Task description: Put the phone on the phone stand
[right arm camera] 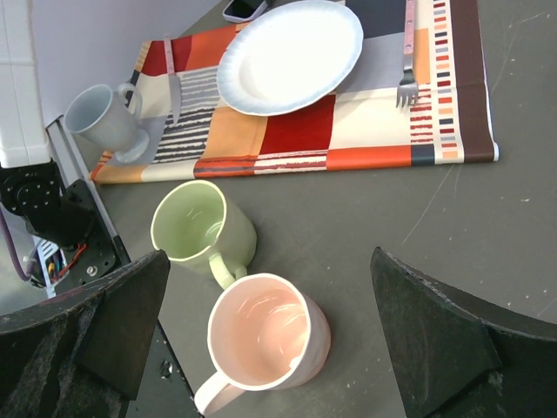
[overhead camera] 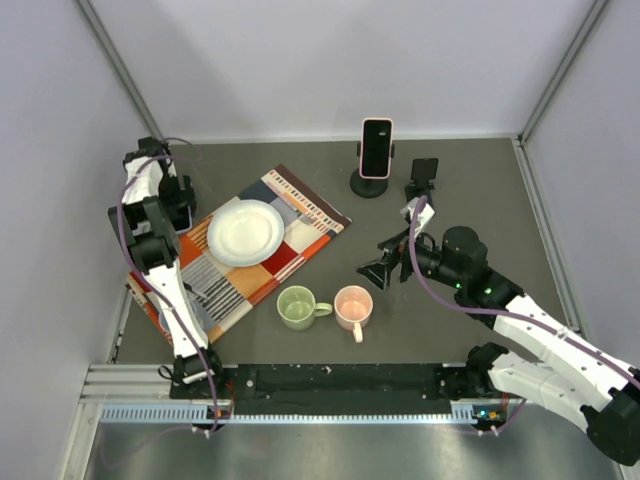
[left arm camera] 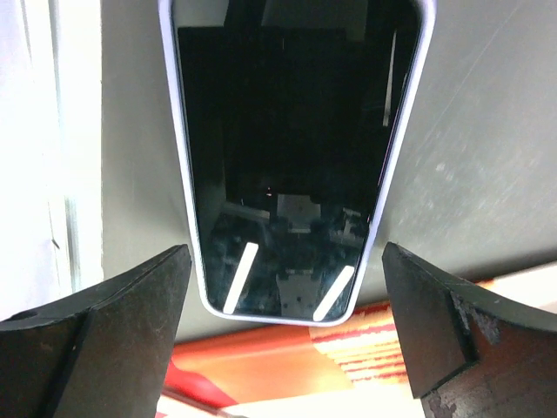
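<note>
A phone (left arm camera: 287, 157) with a dark screen and a pale lilac case lies flat, screen up, on the grey table beside the left wall. My left gripper (left arm camera: 287, 252) hovers over its near end, open, both fingers clear of the case. In the top view that gripper (overhead camera: 183, 205) covers this phone. The phone's corner (right arm camera: 244, 7) shows at the top of the right wrist view. A small black phone stand (overhead camera: 424, 172) stands bare at the back. My right gripper (overhead camera: 390, 262) is open and holds nothing; it (right arm camera: 270, 254) hangs above the cups.
A second, pink-cased phone (overhead camera: 376, 147) stands on a round-based black stand (overhead camera: 370, 184). A patterned placemat (overhead camera: 300, 235) carries a white plate (overhead camera: 244, 232), fork (right arm camera: 407, 52) and knife (right arm camera: 172, 74). Green cup (overhead camera: 297, 307), pink cup (overhead camera: 353, 306) and grey cup (right arm camera: 104, 120) sit nearer.
</note>
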Motion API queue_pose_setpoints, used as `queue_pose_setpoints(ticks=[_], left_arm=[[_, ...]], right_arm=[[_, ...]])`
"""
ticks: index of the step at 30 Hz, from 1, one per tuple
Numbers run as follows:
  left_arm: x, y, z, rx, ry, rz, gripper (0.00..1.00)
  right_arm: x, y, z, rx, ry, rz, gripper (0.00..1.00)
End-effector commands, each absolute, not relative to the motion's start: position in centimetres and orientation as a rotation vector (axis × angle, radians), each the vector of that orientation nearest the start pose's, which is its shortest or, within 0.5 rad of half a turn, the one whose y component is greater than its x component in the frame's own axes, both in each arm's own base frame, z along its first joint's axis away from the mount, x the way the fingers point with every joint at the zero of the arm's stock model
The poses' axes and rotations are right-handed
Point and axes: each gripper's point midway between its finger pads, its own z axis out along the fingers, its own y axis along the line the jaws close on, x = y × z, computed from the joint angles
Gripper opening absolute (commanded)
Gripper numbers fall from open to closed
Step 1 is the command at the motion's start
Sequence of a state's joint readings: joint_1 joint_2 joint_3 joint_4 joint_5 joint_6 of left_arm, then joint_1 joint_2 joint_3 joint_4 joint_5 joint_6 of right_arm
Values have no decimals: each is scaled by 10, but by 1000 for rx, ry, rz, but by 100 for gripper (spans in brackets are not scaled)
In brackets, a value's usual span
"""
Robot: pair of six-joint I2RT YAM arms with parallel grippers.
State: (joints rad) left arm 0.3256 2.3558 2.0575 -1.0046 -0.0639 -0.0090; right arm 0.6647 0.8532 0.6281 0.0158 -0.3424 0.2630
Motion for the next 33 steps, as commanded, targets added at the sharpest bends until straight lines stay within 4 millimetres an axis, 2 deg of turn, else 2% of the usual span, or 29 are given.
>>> queue_pose_setpoints(ticks=[1, 2, 3, 5, 10, 14, 16, 18, 20, 27, 33], left_arm=[[480, 171, 48, -497, 2776, 150, 95], [487, 172, 54, -487, 2755, 150, 93], [489, 172, 50, -480, 2762, 150, 88], [491, 175, 50, -479, 2763, 158, 88], [487, 174, 39, -430, 2806, 149, 98], [489, 174, 36, -415, 2813, 145, 98], [490, 175, 35, -417, 2811, 148, 95], [490, 176, 34, -411, 2814, 153, 84], [491, 176, 32, -403, 2818, 155, 82], [477, 169, 9, -398, 2899, 119, 80], [463, 161, -3, -403, 2948, 79, 89]], right_arm=[[211, 257, 237, -635, 1720, 975, 99], [211, 258, 237, -635, 1719, 975, 99], [211, 258, 236, -635, 1721, 975, 99], [211, 258, 237, -637, 1720, 975, 99], [212, 258, 235, -637, 1726, 973, 99], [213, 259, 235, -637, 1728, 973, 99], [214, 259, 234, -636, 1731, 969, 99], [214, 258, 235, -634, 1727, 966, 99], [214, 258, 234, -636, 1730, 967, 99], [214, 258, 234, -634, 1733, 968, 99], [215, 258, 234, -633, 1732, 964, 99]])
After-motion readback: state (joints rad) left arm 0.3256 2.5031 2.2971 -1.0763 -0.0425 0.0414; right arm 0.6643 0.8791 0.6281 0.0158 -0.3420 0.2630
